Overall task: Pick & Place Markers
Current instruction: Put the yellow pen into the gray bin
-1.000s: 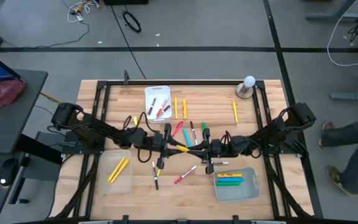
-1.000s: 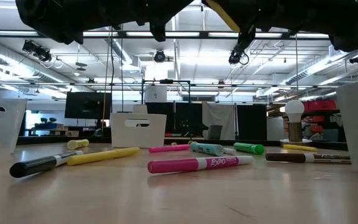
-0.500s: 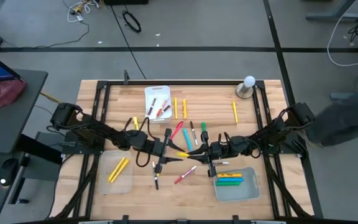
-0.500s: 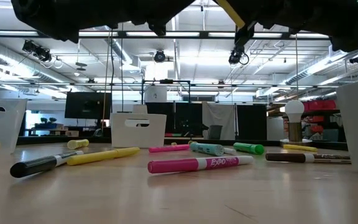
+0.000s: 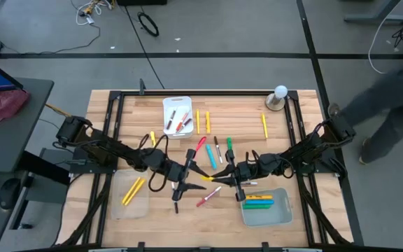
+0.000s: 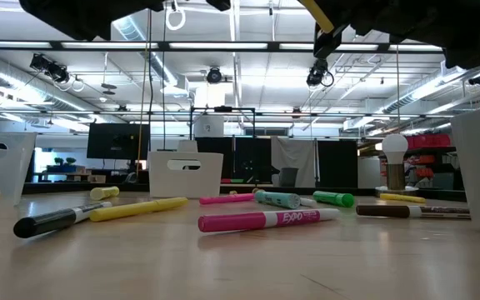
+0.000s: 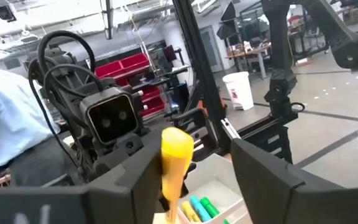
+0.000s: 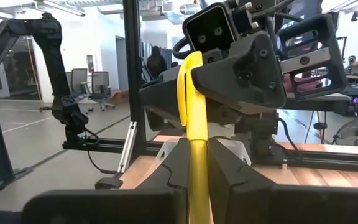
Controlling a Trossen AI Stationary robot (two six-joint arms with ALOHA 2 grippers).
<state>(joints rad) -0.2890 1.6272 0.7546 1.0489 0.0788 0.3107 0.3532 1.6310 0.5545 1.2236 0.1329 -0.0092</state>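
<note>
A yellow marker (image 5: 207,178) hangs above the table's middle, between my two grippers. My right gripper (image 5: 221,179) is shut on it. My left gripper (image 5: 195,173) faces it from the left and is open. Its fingers (image 7: 143,177) stand apart on either side of the marker's free end (image 7: 176,152) without touching it. In the low view the marker (image 6: 317,15) shows high above the tabletop. Several more markers lie flat on the wood, among them a pink one (image 6: 265,220), a black one (image 6: 52,220) and a green one (image 5: 229,147). My right gripper pinches the yellow marker's right-hand end (image 8: 196,149) between its two fingers (image 8: 225,171). The fingers come level from the table's right and lie along the marker. The marker is lifted clear of the table, and its free end (image 8: 188,74) points at my left gripper.
A white tray (image 5: 177,114) with red and dark markers stands at the far side. A clear tray (image 5: 133,199) with yellow ones stands near left, and a clear tray (image 5: 275,213) with green, blue and yellow ones near right. A lamp bulb (image 5: 280,94) stands far right. A person (image 5: 390,91) moves beside the table's right side.
My left gripper has opened wider around the yellow marker's free end, rolling about its own axis as it did. The marker stays lifted in my right gripper, which has kept its place.
</note>
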